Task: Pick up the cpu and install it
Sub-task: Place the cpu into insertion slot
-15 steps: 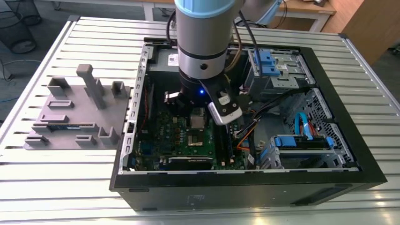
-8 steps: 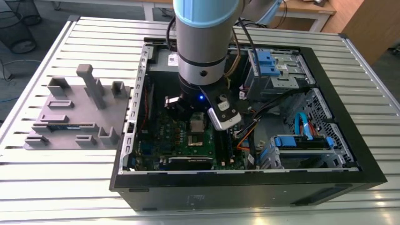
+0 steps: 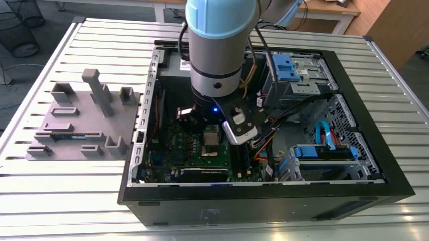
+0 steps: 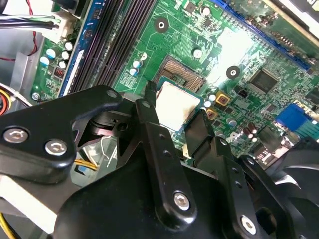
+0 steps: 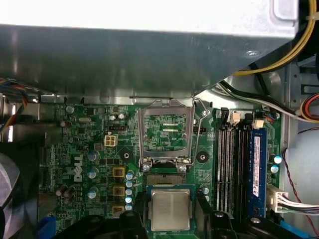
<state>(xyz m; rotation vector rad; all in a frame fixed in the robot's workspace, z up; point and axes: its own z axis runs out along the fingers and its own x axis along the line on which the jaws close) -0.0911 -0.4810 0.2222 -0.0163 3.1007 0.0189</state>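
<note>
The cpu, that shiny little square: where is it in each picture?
Exterior view: the cpu sits under the end of the arm, inside the black computer case.
First wrist view: the cpu is pinched in the hand, next to the open socket frame.
Second wrist view: the cpu is between the hand's fingers, close by the dark socket.
Shared landmark: the green board lies beneath it in all three.

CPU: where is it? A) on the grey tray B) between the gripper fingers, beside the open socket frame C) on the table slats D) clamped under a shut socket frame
B: in the first wrist view the gripper clasps the cpu beside the raised socket frame.
</note>
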